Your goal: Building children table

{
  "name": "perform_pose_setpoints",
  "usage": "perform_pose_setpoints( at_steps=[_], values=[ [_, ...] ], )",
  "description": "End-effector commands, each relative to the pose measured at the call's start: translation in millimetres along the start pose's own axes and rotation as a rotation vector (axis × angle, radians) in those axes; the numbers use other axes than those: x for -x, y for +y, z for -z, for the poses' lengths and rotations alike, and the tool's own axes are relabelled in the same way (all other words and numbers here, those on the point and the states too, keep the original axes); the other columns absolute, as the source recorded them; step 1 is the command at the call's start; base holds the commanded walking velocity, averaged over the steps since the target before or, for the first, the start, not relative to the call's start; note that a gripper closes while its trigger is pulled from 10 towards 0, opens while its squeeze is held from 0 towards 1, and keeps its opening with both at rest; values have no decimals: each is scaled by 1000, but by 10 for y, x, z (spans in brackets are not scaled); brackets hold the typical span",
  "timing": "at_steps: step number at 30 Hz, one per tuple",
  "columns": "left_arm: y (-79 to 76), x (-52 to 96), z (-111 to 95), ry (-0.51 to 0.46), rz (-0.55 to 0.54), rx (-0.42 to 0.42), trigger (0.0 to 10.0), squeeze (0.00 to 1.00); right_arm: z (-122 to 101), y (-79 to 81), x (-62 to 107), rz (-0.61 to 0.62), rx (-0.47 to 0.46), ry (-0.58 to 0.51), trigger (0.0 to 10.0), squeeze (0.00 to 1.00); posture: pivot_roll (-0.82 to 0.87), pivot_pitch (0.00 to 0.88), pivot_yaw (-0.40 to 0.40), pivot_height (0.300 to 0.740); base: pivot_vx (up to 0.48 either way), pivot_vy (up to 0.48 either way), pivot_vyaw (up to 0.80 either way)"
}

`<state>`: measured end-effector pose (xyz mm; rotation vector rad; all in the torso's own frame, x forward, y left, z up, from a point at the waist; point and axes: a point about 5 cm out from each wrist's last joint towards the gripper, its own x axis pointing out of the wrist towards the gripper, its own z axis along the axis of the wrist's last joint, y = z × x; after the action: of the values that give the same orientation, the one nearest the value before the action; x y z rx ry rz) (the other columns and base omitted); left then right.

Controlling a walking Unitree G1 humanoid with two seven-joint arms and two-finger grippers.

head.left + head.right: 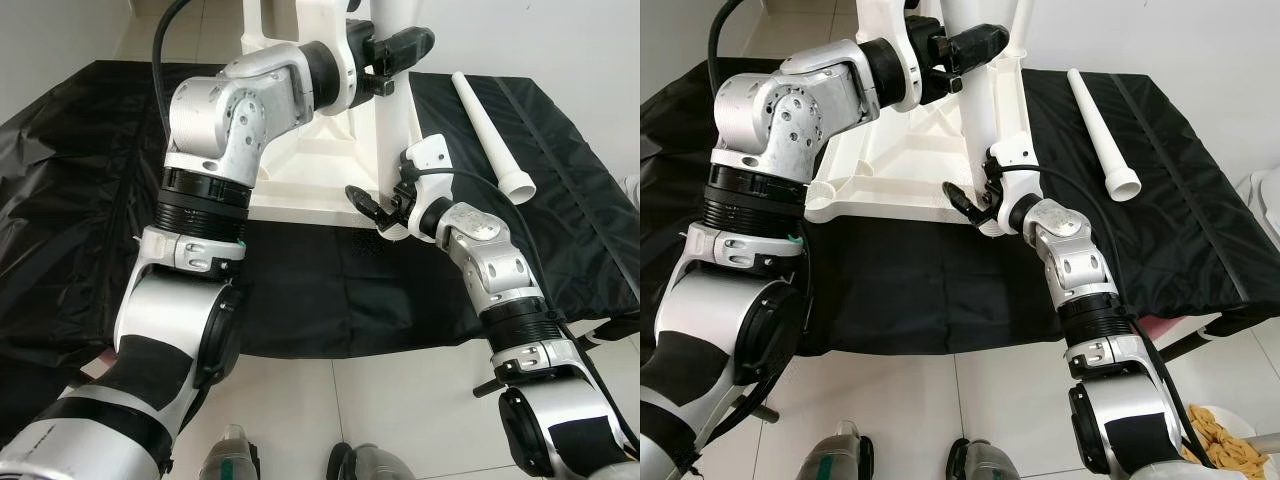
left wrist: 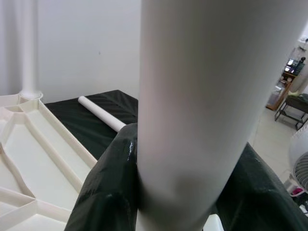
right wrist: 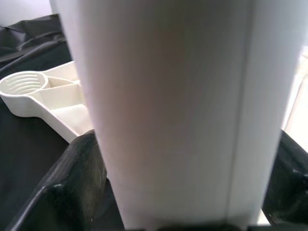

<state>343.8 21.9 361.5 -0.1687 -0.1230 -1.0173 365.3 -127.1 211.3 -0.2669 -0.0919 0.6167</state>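
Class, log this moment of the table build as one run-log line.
left gripper: shut on upright leg, high | right gripper: shut on same leg, near tabletop | spare leg: lying on black cloth

We see the white plastic tabletop [image 1: 890, 175] lying upside down on the black cloth, ribbed underside up. One white leg [image 1: 990, 110] stands upright in its corner socket; a spare leg [image 1: 1098, 130] lies flat well apart.

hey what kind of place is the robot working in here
Probably a room in a home: pale tiled floor, plain white wall, and a black sheet spread out as a work surface under the white tabletop. A fan stands nearby.
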Motion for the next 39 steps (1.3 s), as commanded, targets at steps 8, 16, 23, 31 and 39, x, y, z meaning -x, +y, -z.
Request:
perform_pose_setpoints(
  at_steps=[8,16,23,31,39],
  values=[
    [-219,-71,13,-6,112,16,10000,0,-93,55,-43,-37,24,3,10000,0,82,25,-59,740,0,0,0],
    [-196,-74,76,9,73,-77,10000,0,-213,46,-63,-39,15,1,10000,0,78,38,-59,740,0,0,0],
    [-185,-85,107,15,56,-116,10000,0,-237,65,-58,-50,-6,1,10000,0,73,44,-54,740,0,0,0],
    [-191,-92,119,17,54,-136,10000,0,-257,65,-49,-48,-17,7,10000,0,72,46,-52,740,0,0,0],
    [-186,-93,85,2,50,-149,10000,0,-181,94,-35,-51,-26,50,10000,0,74,52,-55,740,0,0,0]
  ],
)
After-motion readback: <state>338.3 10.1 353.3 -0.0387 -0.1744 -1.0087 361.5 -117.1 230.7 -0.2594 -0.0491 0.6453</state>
